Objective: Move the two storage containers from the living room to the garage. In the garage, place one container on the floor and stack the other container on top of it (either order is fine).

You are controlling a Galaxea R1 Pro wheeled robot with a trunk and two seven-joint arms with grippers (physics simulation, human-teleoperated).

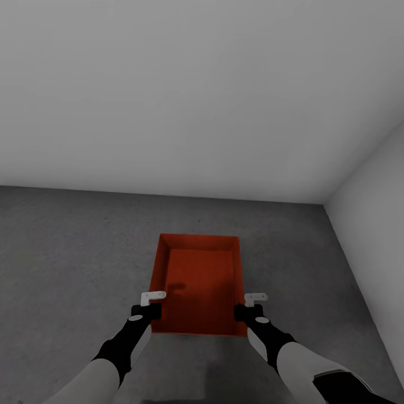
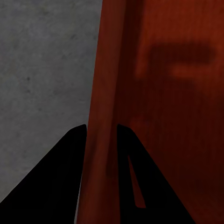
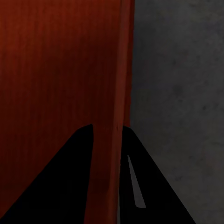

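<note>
Floor [image 1: 67, 252]: dark grey, rough, speckled concrete, running back to a plain pale grey wall [image 1: 196, 95] and a second pale wall [image 1: 376, 224] on the right. One orange-red topless storage container [image 1: 199, 280] appeared low over or on the floor near that corner; contact could not be confirmed.

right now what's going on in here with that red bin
The robot is holding one orange-red bin with both hands over the grey concrete floor, near a corner of pale walls. The left hand pinches the bin's left wall and the right hand pinches its right wall, one finger inside and one outside. The bin is empty.
</note>
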